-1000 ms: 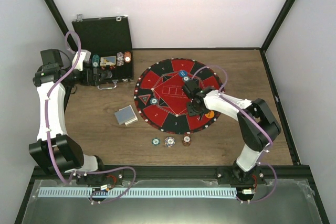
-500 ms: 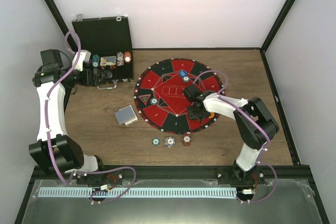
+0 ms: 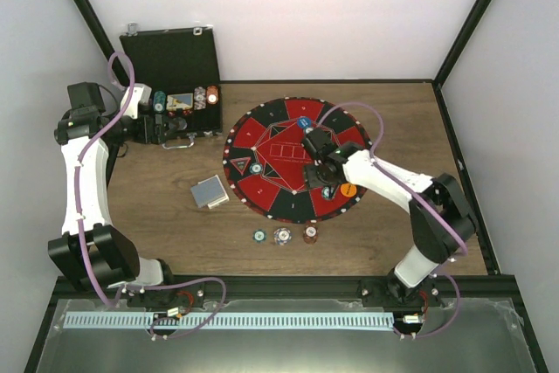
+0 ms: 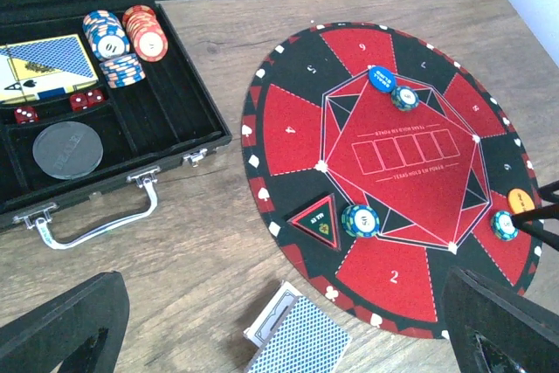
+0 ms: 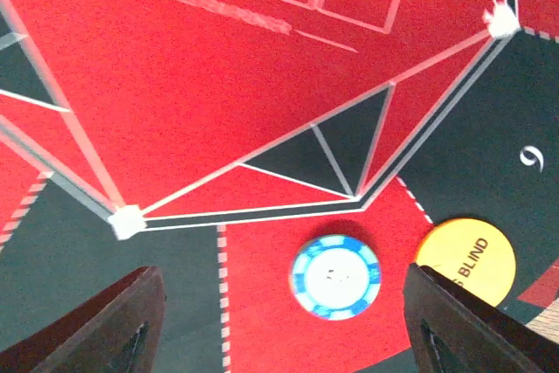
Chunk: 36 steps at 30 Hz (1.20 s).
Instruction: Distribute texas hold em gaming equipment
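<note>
My right gripper hangs open and empty over the near right part of the round mat. In the right wrist view a blue-striped chip lies flat on the mat between my open fingers, beside the orange blind disc. From above, that chip and the orange disc lie side by side. A blue disc with a chip lies at the far side. Another chip lies at the left. The card deck lies on the wood. My left gripper is open beside the case.
The open black case at the back left holds chip stacks, a card pack, red dice and a dark disc. Three chips lie in a row on the wood before the mat. A triangular marker lies on the mat.
My right gripper dipped over the mat's near right sector, then drew back toward the centre. The blue-striped chip now shows beside the orange disc. The left arm has not moved.
</note>
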### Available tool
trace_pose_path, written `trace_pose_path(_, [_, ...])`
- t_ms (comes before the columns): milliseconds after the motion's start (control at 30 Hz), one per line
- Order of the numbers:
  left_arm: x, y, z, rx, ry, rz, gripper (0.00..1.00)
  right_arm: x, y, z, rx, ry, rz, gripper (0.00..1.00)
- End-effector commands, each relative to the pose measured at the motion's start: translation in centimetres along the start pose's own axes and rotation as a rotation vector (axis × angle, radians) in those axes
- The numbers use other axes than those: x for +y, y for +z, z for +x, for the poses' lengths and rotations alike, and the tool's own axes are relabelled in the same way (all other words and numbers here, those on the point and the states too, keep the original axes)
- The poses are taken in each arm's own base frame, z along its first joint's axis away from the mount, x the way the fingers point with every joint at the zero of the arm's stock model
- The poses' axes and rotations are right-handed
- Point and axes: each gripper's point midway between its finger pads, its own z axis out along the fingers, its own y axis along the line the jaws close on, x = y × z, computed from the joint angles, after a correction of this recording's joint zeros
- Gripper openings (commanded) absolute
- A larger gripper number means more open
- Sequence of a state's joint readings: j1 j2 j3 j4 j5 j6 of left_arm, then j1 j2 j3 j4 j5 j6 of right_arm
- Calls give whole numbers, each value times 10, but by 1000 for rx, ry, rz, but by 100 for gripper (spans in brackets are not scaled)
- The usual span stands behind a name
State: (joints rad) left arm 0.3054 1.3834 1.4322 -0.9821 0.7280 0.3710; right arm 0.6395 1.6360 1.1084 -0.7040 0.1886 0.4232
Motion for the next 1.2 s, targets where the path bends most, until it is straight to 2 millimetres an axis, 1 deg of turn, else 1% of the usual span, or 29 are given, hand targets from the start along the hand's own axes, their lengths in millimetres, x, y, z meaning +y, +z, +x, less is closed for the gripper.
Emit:
trace_pose_path(0, [-4,-10,-10,-32,27,-11,100,26,-43,-11,-81,-50,-34,78])
trace_pose_path(167, [-2,-10,-10,-30,25,-23,100,67,-68,4,-100,-139,-104,82])
trace_pose_path(267, [0,-9,-10,-25,17,-24,100,96,-77,22,-90,-206,-155,83])
trace_pose_path(367, [-1,-9,-11,-27,15,-20,100,121,-78,44,-57,-268,-186,83])
trace_pose_path(500, [-2,-10,-12,-31,16,-16,100,146,-68,77,2,-346,-204,83])
trace_pose_path(633, [-2,-9,-11,-27,17,-18,100,154,-57,99,49,-386,-202,83])
trace_pose_path(700, [-2,-9,-11,-26,21,-18,100,157,-53,107,68,-399,-208,84])
trace_pose_path(967, [-3,-12,-12,-32,31,-23,100,155,-43,128,121,-426,-207,83])
trace_pose_path(1067, [-3,-13,-12,-33,32,-23,100,156,-41,136,134,-435,-213,80])
trace_pose_path(1167, [-3,-12,-12,-33,32,-20,100,158,-39,142,144,-444,-214,75])
